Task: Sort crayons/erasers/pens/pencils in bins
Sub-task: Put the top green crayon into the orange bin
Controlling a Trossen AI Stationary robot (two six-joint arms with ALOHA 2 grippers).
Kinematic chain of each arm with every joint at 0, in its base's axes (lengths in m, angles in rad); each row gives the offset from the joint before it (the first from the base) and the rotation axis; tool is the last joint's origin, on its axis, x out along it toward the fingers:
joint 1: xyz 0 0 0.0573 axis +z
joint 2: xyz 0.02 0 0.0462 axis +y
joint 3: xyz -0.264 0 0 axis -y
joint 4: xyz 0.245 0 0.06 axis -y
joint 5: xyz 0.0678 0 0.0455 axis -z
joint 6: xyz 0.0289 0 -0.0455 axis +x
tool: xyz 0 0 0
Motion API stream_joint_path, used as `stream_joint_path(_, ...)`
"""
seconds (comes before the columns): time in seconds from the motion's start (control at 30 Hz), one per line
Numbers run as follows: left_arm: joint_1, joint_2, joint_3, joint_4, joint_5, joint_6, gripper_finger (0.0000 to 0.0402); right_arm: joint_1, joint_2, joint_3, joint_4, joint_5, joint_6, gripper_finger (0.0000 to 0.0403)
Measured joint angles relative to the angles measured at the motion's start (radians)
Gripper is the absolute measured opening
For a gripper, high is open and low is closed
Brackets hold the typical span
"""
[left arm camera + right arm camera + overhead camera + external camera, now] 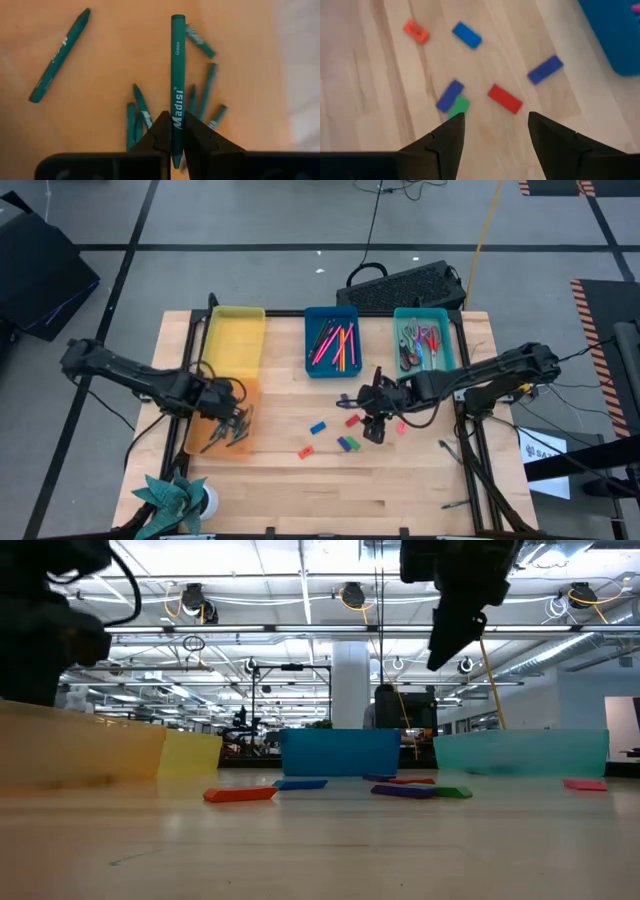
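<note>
the left hand [174, 137] pinches a green crayon [177, 75] above the orange bin [197, 442], where other green crayons lie. the right hand [495, 132] hovers spread over erasers [505, 98] scattered on the desk [400, 480]. likely steps: release the crayon into the bin, then lower onto the red eraser.

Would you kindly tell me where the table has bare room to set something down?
Bare wood spans the table's near edge, below the erasers. It is crowded between the blue bin and the right end effector.
</note>
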Motion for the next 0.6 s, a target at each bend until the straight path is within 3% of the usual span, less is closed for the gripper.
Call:
stream_joint_path(0.2, 0.0, 0.146, -0.041, 0.02, -0.007, -0.03, 0.0045, 0.064, 0.0, 0.005, -0.049, 0.051, -0.051, 0.021)
stream_joint_path(0.43, 0.0, 0.224, -0.039, 0.024, 0.047, -0.008, 0.0159, 0.115, -0.003, 0.005, -0.169, 0.054, -0.024, 0.0212)
stream_joint_path(0.6, 0.0, 0.185, 0.009, 0.003, 0.165, 0.068, 0.0235, 0.129, -0.008, 0.005, -0.41, 0.043, 0.156, 0.0214)
